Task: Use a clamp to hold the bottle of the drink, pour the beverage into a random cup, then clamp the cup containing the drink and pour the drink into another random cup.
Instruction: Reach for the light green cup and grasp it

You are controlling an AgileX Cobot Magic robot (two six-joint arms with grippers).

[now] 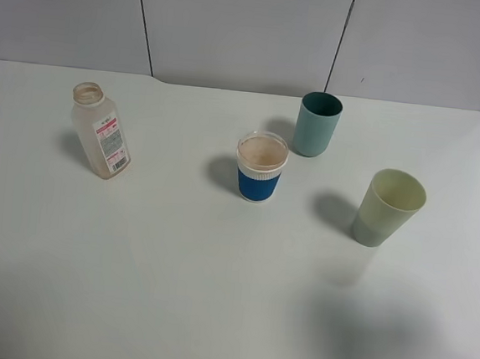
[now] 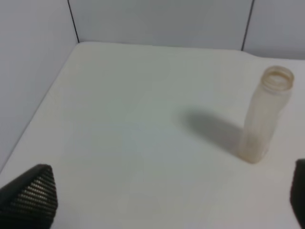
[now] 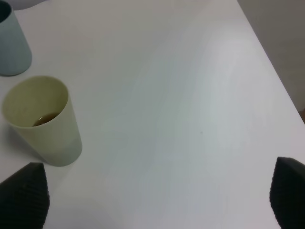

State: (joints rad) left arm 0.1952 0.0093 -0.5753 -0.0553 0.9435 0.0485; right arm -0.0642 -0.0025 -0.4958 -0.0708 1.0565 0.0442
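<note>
Our two grippers, both empty, over the white table [image 1: 171,291].
Our left gripper [image 2: 162,202] gapes wide, the uncapped bottle [image 1: 101,132] upright ahead; our right gripper [image 3: 157,198], jaws apart, sits beside the pale green cup [image 1: 388,208] holding the drink [image 3: 46,118].

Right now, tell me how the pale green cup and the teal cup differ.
The pale green cup tapers, wider at the rim; the teal cup is straight-sided. The pale green cup holds a little brown drink; the teal cup's inside only looks dark. The teal cup stands farther back, the pale green cup nearer the front and right. Both stand upright on the white table, untouched.
</note>
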